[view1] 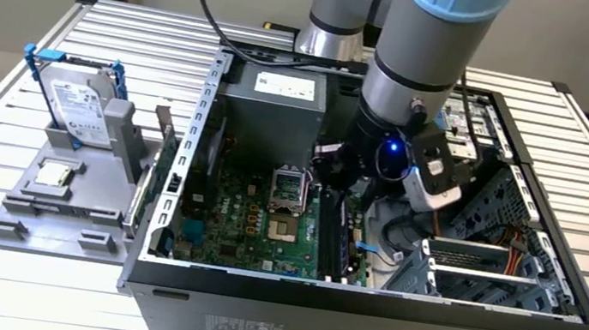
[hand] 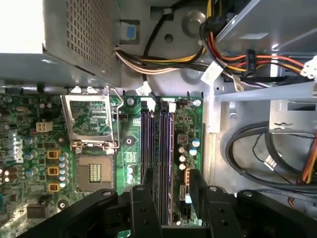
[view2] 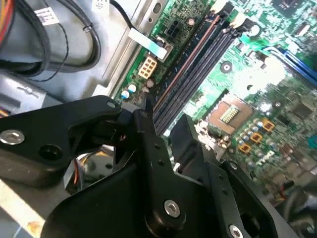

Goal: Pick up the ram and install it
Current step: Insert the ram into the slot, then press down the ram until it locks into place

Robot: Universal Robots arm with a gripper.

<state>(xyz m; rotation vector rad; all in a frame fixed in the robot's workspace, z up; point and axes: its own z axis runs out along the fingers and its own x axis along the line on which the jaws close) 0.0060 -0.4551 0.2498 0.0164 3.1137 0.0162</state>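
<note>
thin ram (hand: pixel 164 163) standing on edge in the dark motherboard slots (hand: pixel 153 148), its lower end between the narrowly spread fingers of the end effector (hand: pixel 171 191)

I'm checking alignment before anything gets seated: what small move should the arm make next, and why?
Probably a short, slow move up and back, away from the slots. In the first wrist view the gripper hangs over one end of the memory slots, lined up with their length. It does not hold the ram: its fingers are open.
</note>
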